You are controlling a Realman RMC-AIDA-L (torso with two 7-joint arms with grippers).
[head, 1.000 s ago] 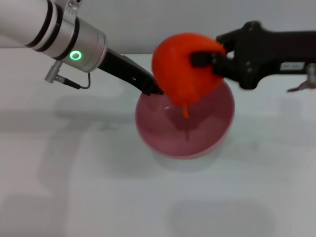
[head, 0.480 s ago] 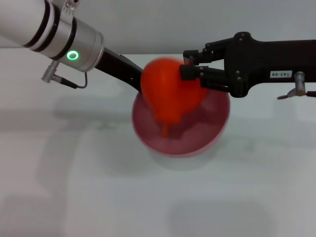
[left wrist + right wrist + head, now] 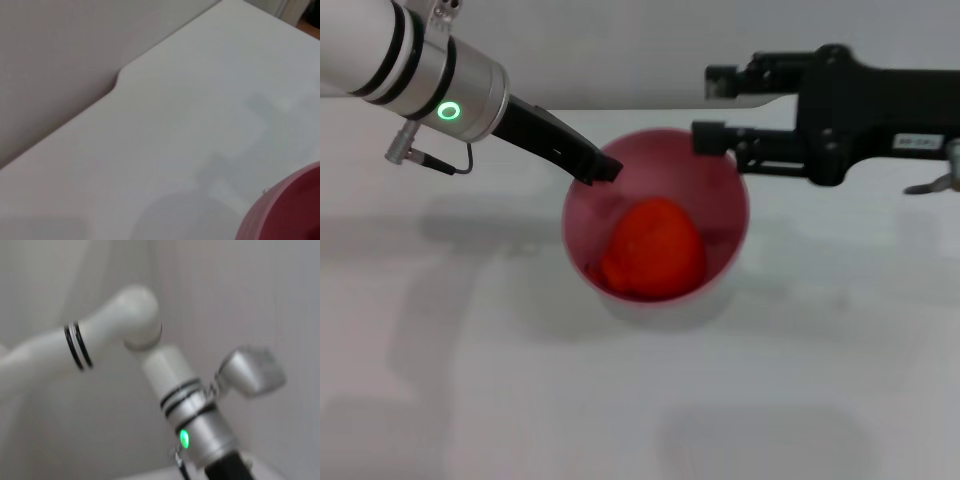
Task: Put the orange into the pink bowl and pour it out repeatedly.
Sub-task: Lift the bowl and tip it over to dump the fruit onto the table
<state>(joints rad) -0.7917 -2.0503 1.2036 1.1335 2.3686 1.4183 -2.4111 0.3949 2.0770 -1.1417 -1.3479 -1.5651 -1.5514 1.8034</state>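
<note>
The orange [image 3: 655, 250] lies inside the pink bowl [image 3: 728, 205] held up above the white table. My left gripper [image 3: 600, 170] reaches in from the upper left and is shut on the bowl's far-left rim. My right gripper [image 3: 716, 104] is open and empty, with its two fingers spread just beyond the bowl's far right rim. The left wrist view shows mostly the table and the wall, with a part of the bowl.
The white table [image 3: 470, 380] spreads below the bowl, with a grey wall behind it. The right wrist view shows only my left arm [image 3: 200, 425] against the wall.
The right gripper opened and let go of the orange, which dropped into the bowl. The bowl shifted left with the left gripper, and the right gripper barely moved.
</note>
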